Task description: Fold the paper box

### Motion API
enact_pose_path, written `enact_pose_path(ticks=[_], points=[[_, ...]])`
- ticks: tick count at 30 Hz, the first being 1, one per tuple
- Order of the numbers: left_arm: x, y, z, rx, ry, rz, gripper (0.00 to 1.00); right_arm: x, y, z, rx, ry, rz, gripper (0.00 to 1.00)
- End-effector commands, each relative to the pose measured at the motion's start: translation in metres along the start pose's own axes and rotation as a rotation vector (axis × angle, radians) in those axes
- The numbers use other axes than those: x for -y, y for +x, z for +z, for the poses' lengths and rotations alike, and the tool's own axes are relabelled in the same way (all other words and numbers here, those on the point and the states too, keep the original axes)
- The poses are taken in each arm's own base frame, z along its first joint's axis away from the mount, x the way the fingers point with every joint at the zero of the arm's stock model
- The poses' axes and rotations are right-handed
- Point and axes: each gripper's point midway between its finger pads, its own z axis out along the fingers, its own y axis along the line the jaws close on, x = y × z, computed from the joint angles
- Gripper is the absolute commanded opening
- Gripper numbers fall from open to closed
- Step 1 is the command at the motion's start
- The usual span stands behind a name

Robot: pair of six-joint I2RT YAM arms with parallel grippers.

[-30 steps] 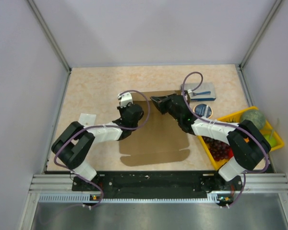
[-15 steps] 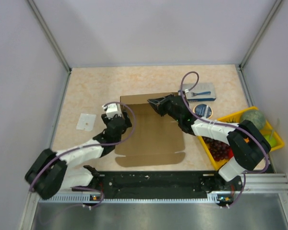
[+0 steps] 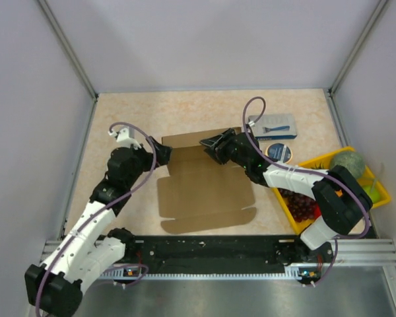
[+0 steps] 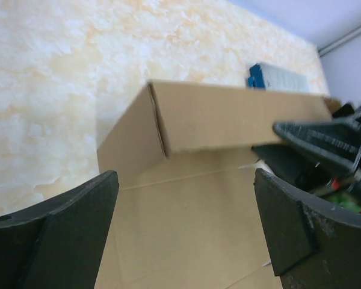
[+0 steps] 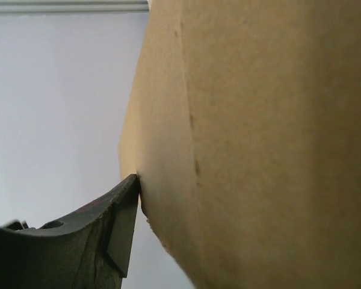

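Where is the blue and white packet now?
The blue and white packet lies flat far right on the table in the top view, beside the paper box, with a round dark disc on its near side.

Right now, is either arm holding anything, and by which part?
Right gripper holds the paper box by its raised far flap, right end. Left gripper: jaws open, nothing held.
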Motion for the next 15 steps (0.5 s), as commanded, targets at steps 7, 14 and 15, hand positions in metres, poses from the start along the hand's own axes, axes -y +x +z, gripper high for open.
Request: enact_pose_path(ticks=[7, 14, 15], points=[[0.021, -0.020, 0.027, -0.159, 0.220, -0.149, 0.95, -0.015, 0.012, -0.015, -0.114, -0.012, -0.317, 0.80], [-0.016, -0.004, 0.047, -0.151, 0.086, -0.109, 0.70, -0.001, 0.025, -0.065, -0.306, 0.027, -0.713, 0.92], [-0.025, -0.002, 0.050, -0.144, 0.049, -0.103, 0.66, -0.002, 0.021, -0.075, -0.301, 0.005, -0.829, 0.92]])
